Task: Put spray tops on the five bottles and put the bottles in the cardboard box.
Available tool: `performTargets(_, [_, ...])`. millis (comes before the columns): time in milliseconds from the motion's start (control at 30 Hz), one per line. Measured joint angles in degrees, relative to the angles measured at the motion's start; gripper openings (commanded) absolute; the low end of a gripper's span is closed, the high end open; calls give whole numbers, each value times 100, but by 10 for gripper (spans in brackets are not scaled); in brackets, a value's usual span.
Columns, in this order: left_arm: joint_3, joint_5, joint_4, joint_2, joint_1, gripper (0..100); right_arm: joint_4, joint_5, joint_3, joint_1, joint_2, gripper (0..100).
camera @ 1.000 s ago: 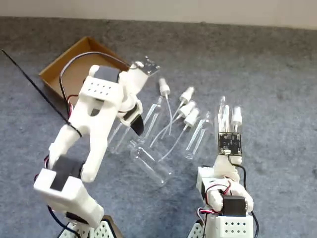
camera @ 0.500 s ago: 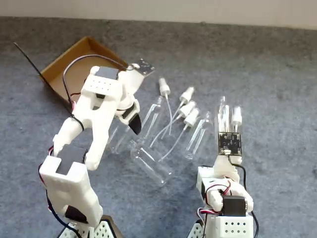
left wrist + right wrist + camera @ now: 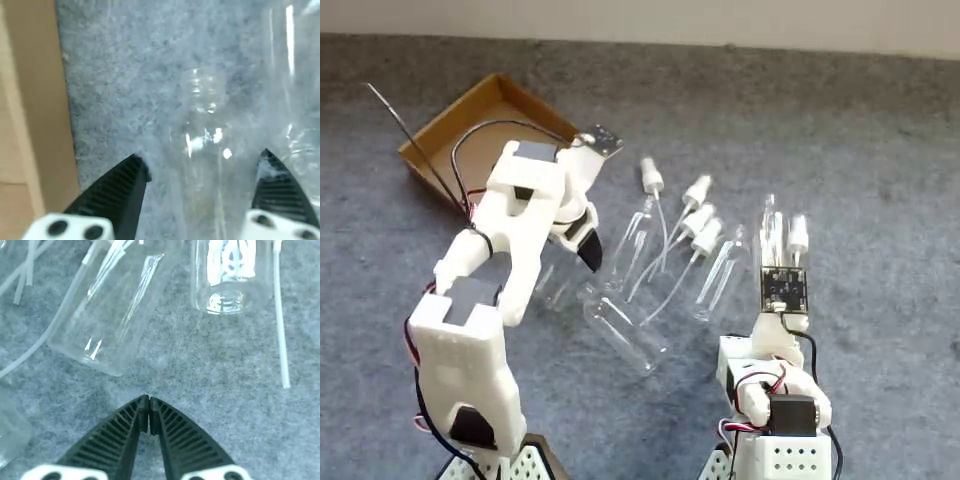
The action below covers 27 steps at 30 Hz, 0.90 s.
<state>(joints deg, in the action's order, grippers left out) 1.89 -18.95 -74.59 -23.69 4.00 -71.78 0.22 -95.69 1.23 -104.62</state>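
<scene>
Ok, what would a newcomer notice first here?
The left arm, stretched beside the box with its jaws open over a clear bottle. Next, the loose spray tops and bottles lying on the carpet, with the right arm nearby, jaws shut.

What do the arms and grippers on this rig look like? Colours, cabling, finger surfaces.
Both arms are blocky white plastic with black servos. The left arm carries a looping black cable; the right arm has red and black wires low down and a small black circuit board near its wrist. Left gripper and right gripper have black, ribbed, tapered fingers on white mounts.
</scene>
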Motion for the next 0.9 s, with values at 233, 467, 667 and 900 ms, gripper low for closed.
performTargets(233, [0,0,149,-378,-26,280,0,0,0,0,0,5])
performTargets(467, [26,0,193,-510,-26,187,0,0,0,0,0,5])
performTargets(667, [53,9,193,-519,-18,134,0,0,0,0,0,5])
performTargets(900, [53,9,185,-519,-18,130,0,0,0,0,0,5])
